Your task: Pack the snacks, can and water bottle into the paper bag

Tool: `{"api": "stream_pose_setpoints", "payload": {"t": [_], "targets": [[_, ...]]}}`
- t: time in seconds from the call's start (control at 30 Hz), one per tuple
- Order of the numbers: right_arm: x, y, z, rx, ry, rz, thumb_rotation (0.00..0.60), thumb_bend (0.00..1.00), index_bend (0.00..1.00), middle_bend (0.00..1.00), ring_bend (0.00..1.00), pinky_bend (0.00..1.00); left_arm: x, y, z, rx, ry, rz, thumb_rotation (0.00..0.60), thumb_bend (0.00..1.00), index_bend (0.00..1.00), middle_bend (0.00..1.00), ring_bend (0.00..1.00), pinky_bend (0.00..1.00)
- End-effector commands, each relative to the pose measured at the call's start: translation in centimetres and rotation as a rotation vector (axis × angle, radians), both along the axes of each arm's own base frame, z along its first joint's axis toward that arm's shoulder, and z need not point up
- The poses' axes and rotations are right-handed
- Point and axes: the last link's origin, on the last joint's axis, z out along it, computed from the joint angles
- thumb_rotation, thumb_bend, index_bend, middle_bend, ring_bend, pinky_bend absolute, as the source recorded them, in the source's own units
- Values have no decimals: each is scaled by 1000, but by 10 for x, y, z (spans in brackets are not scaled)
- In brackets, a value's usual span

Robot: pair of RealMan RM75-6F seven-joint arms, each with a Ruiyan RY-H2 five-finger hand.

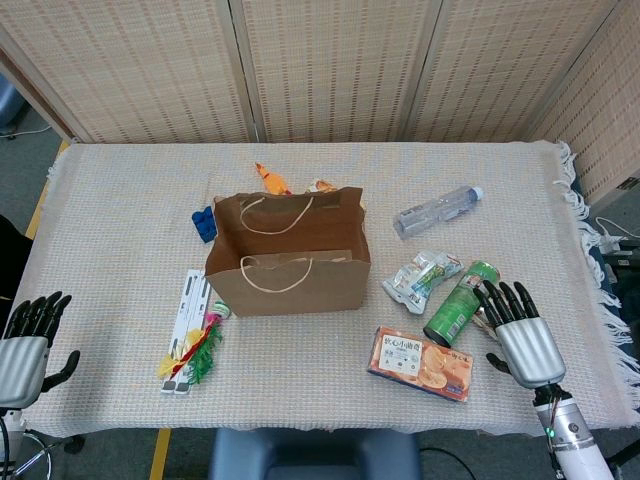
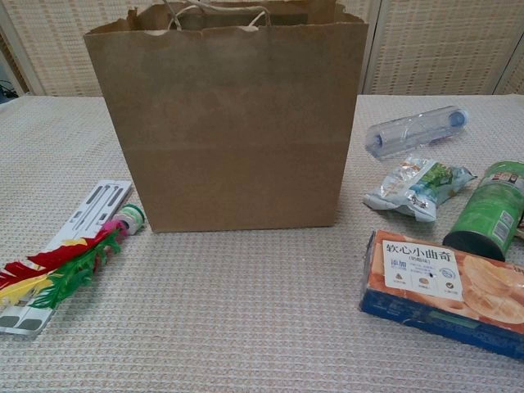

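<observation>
1. At the middle of the table stands the brown paper bag (image 1: 290, 255), upright and open at the top, its twine handles hanging over both long edges; in the chest view its plain front face fills the centre.
2. To the bag's right lies a clear water bottle (image 1: 437, 210) on its side, well apart from the bag.
3. Nearer the front edge, a small green-and-white snack packet (image 1: 420, 277) lies crumpled, just beside a green can (image 1: 460, 303) that rests tilted on its side.
4. Below these, a flat orange-and-blue cookie box (image 1: 420, 364) with pictured biscuits lies face up; the can's dark end sits close to its top edge.
5. On the bag's left lie a white flat strip (image 1: 185, 322) and a feathered toy (image 1: 195, 350) in red, yellow and green; a blue block (image 1: 204, 222) and an orange item (image 1: 272, 179) sit behind the bag.
6. A woven beige cloth (image 1: 120, 200) with a fringed right edge covers the table, and slatted screens (image 1: 330, 60) close off the back.
7. The right hand (image 1: 522, 335) is held above the table's right, palm down, fingers straight and slightly apart, tips higher than the can and not touching it. It holds nothing.
8. The left hand (image 1: 28, 345) hangs at the table's left edge, fingers loosely apart, holding nothing.
</observation>
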Motion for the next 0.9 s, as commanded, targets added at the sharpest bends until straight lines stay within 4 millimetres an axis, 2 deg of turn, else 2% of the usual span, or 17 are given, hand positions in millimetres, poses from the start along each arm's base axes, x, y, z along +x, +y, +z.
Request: {"api": "stream_pose_setpoints", "payload": {"t": [0.03,0.37,0.53,0.77,0.9], "targets": [[1,0,0,5,0,5,600,0,0,0,0,36,0,0,0,0,-1,0,600,369,0,0,0,0],[-3,0,0,85,67,22,600,0,0,0,0,38,0,1,0,0,1,3,600,368,0,0,0,0],[-7,-13,-4,145,128,12,600,0,0,0,0,95,0,1,0,1,2,5,600,369,0,0,0,0],[-8,-38,-19,197,269,42,600,1,0,0,0,100,0,1,0,3,3,6,600,370,0,0,0,0],[-4,-55,-26,209,307,40,600,40,0,0,0,102,0,1,0,3,1,6,600,369,0,0,0,0]]}}
